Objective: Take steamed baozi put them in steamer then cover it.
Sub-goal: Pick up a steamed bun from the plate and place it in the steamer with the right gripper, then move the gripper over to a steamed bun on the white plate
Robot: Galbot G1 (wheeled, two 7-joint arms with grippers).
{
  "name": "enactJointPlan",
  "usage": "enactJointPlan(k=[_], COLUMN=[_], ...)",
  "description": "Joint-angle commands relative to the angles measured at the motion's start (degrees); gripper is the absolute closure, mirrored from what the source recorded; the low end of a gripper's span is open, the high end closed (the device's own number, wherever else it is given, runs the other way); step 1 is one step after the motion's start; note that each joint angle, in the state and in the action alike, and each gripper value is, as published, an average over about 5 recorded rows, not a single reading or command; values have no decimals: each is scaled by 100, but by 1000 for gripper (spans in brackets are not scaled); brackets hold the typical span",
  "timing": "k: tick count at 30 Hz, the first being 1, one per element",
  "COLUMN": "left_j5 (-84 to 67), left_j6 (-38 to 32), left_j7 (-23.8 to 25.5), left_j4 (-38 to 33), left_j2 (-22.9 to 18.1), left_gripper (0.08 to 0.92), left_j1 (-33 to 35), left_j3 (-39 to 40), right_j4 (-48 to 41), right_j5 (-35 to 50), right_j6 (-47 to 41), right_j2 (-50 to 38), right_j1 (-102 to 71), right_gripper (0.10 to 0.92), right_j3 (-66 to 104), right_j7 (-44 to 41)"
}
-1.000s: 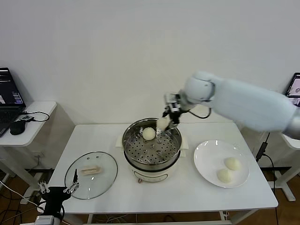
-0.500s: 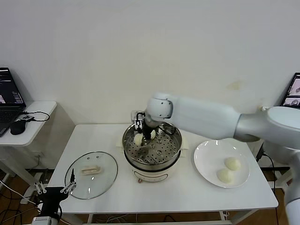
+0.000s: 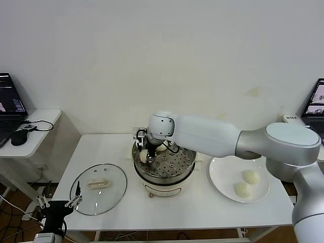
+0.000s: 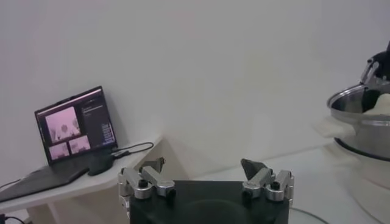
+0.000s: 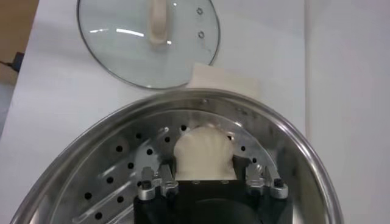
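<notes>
My right gripper (image 3: 146, 153) reaches into the left side of the steamer (image 3: 169, 178) and is opening around a cream-white baozi (image 3: 143, 157). In the right wrist view the baozi (image 5: 204, 155) sits between the fingers (image 5: 159, 176) just over the perforated tray (image 5: 116, 176). A second baozi (image 3: 162, 148) shows partly behind the gripper. Two more baozi (image 3: 251, 176) (image 3: 242, 189) lie on a white plate (image 3: 223, 172). The glass cover (image 3: 98, 188) lies flat on the table, left of the steamer. My left gripper (image 3: 59, 206) hangs open and empty at the table's front left corner.
A side table (image 3: 35, 134) with a laptop (image 3: 9, 101) and a mouse stands at the far left. The white wall runs behind the table. The cover (image 5: 148, 36) lies close to the steamer's rim (image 5: 292, 158). The left wrist view shows the steamer (image 4: 359, 122) off to one side.
My right gripper has carried the baozi from the steamer's back right rim across to its left side and lowered it onto or just above the tray. The left arm has barely moved.
</notes>
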Motion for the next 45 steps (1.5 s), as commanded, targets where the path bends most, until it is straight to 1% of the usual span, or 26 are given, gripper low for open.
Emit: enactJointPlan(k=[1, 3, 6, 12, 15, 19, 25, 29, 33, 39, 45], left_j5=[1, 1, 2, 17, 46, 63, 68, 76, 90, 130, 175], left_j6=[10, 19, 31, 37, 27, 14, 14, 14, 17, 18, 15], left_j7=[7, 12, 21, 32, 31, 30, 33, 35, 35, 35, 32], left_j4=[5, 10, 25, 101, 178, 265, 331, 366, 365, 374, 398], left_j2=[6, 14, 48, 126, 172, 264, 355, 372, 365, 319, 279], left_gripper=[177, 177, 177, 177, 177, 177, 177, 177, 177, 177, 177], left_j1=[-13, -39, -74, -151, -181, -188, -219, -233, -229, -191, -130], left_j3=[-2, -3, 8, 82, 130, 198, 250, 260, 255, 240, 220], right_j4=[261, 518, 947, 1946, 2352, 2696, 2843, 2802, 2644, 2217, 1783], right_j5=[-72, -207, -437, -689, -952, -1482, -2419, -2863, -3218, -3613, -3830], right_j6=[20, 214, 612, 1390, 1733, 2064, 2354, 2402, 2434, 2504, 2590], right_j2=[-234, -591, -1273, -2814, -3584, -4647, -5521, -5893, -6020, -5798, -5472], right_j1=[171, 452, 969, 1778, 1940, 1766, 836, -332, -1512, -3029, -3711], right_gripper=[230, 210, 204, 202, 203, 203, 203, 202, 203, 202, 203], right_j3=[42, 34, -80, -384, -504, -507, -230, 556, 1431, 2508, 3098], right_j7=[-358, -729, -1219, -1825, -2104, -2321, -2249, -2124, -2004, -1875, -1789])
